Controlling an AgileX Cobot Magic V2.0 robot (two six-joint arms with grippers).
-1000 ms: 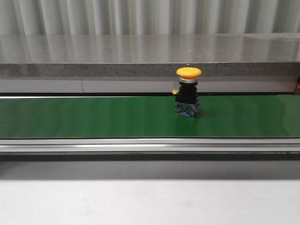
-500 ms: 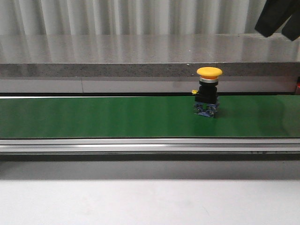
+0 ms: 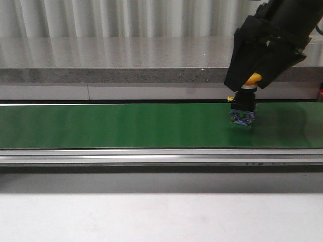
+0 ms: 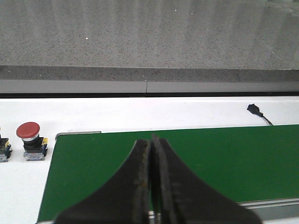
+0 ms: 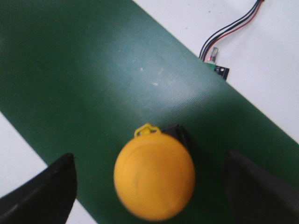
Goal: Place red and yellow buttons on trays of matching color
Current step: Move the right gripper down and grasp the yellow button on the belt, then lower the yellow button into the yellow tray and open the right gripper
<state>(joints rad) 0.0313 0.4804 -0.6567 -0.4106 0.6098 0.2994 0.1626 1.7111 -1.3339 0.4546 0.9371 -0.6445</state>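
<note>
Our right gripper (image 5: 149, 186), jaws released, straddles the yellow button (image 5: 154, 176); hard, top-heavy, we grip under the cap.

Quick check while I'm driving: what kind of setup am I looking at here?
Likely an industrial-style sorting cell or lab mock-up: a green conveyor belt in a metal frame carries a yellow button, the open right gripper straddles it, and a red button waits on the white table.

No legible text or markings
</note>
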